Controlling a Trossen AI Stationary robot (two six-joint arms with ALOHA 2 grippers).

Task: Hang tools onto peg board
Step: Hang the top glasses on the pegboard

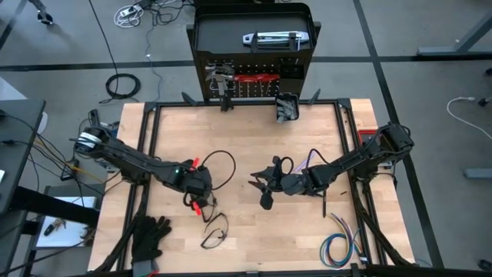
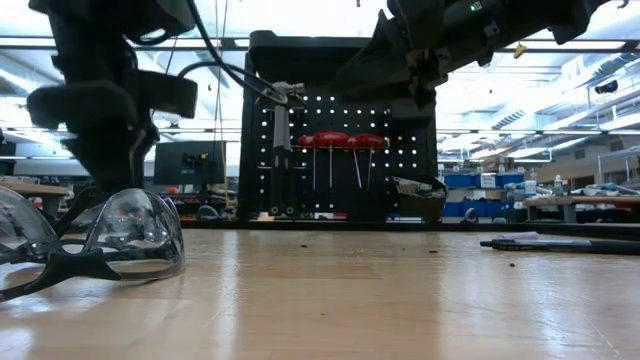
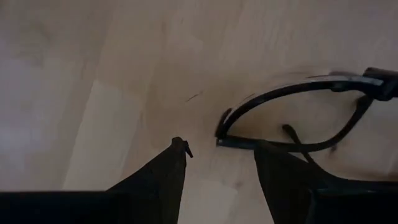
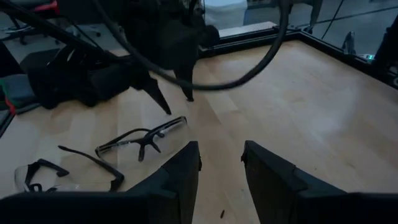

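Observation:
The peg board stands upright at the table's far edge. Tools hang on it: red-handled tools and a steel hammer. A silver tool lies on its top. My left gripper is open and points down just above a pair of clear safety glasses left of the table's middle. Its fingertips stand on either side of the end of the dark frame without touching it. My right gripper is open with nothing between its fingers, raised over the middle of the table.
A second pair of glasses lies nearer the front edge. Black gloves sit at the front left and a coloured wire bundle at the front right. A small black bin hangs on the board. A dark slim thing lies at the right.

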